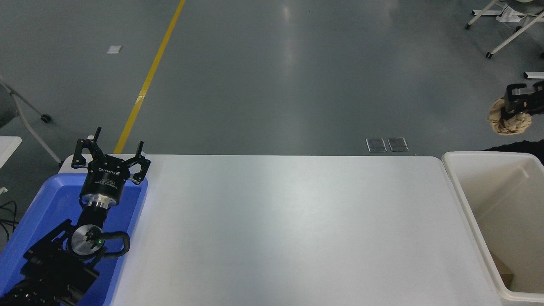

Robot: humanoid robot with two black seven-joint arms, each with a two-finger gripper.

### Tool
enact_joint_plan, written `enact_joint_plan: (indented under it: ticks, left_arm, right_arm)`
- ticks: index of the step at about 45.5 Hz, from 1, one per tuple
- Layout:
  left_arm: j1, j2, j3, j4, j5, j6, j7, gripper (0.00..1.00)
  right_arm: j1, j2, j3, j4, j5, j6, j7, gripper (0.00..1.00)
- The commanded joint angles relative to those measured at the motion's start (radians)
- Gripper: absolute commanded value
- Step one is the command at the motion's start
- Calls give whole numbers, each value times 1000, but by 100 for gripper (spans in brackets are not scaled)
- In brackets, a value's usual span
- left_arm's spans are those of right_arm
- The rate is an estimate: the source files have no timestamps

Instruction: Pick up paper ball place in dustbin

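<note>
The tan, wrinkled paper ball (508, 122) hangs in the air at the right edge of the head view, above the far end of the dustbin. My right gripper (512, 104) is shut on it, coming in from the right edge with most of the arm out of frame. The dustbin (465, 208) is a cream-white deep bin standing against the table's right end, with a brown scrap at its bottom. My left gripper (111, 148) is parked open over the blue tray at the lower left, holding nothing.
A shallow blue tray (36, 212) lies at the table's left end under the left arm. The white table (289, 229) spans the middle. Grey floor with a yellow line (146, 80) lies beyond; white chair legs (503, 29) stand at top right.
</note>
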Motion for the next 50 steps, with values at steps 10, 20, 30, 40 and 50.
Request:
enact_joint_plan:
  ticks: [10, 20, 30, 40, 50]
  left_arm:
    - [1, 0, 0, -1, -2, 2, -1, 100]
    - [1, 0, -2, -1, -2, 2, -1, 100]
    - [1, 0, -2, 1, -2, 2, -1, 100]
    - [1, 0, -2, 1, -2, 2, -1, 100]
    - [-1, 0, -2, 1, -2, 2, -1, 100]
  right_arm:
    - [-645, -226, 295, -430, -48, -144, 22, 0]
    - [-1167, -114, 724, -655, -30, -281, 18, 0]
    - [-1439, 67, 980, -863, -16, -331, 18, 0]
    - [-1534, 174, 993, -864, 19, -431, 13, 0]
    - [-1542, 199, 996, -861, 19, -466, 13, 0]
